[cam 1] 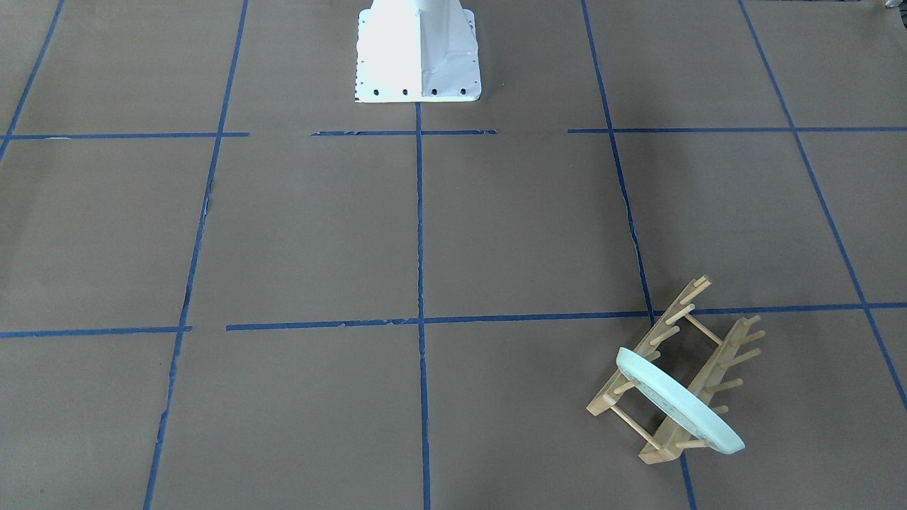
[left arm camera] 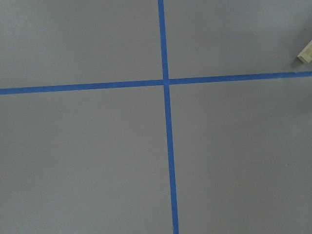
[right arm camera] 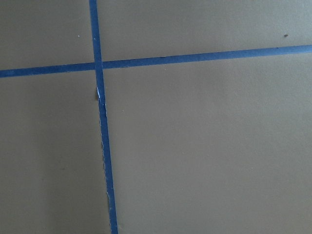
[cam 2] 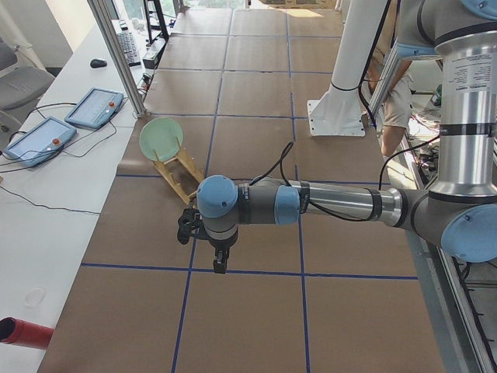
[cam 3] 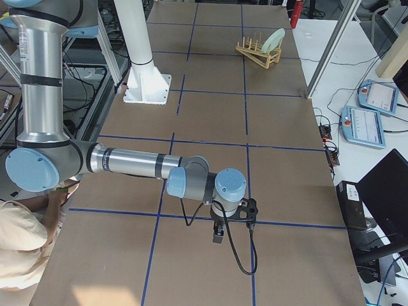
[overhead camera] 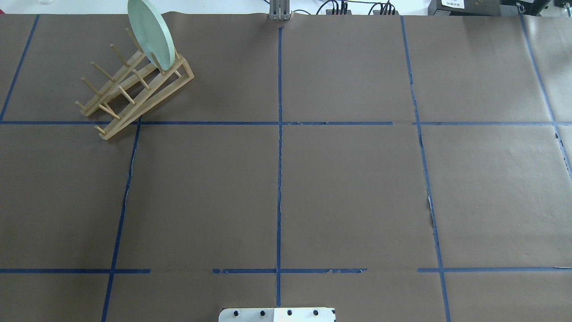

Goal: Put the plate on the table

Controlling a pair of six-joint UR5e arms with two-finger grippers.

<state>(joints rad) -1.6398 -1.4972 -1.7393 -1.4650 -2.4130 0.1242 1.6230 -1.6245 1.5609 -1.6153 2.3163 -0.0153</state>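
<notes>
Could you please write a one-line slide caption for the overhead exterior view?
Mint-green plate stands on edge in the wooden peg rack at the far-left corner of the taped table.

Left gripper (cam 2: 220,263) and right gripper (cam 3: 218,234): side views only, jaws unreadable. Rack (left arm camera: 306,52) corner clipped at the left wrist view's right edge. Plate (overhead camera: 149,36) top cropped overhead.

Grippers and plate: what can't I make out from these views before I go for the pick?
- Left gripper: seen only in the exterior left view, small and dark; open or shut cannot be told.
- Right gripper: only in the exterior right view; same doubt.
- Plate: top rim runs into the overhead view's upper edge.
- Wooden rack: left wrist view catches just a corner at its right edge.
</notes>
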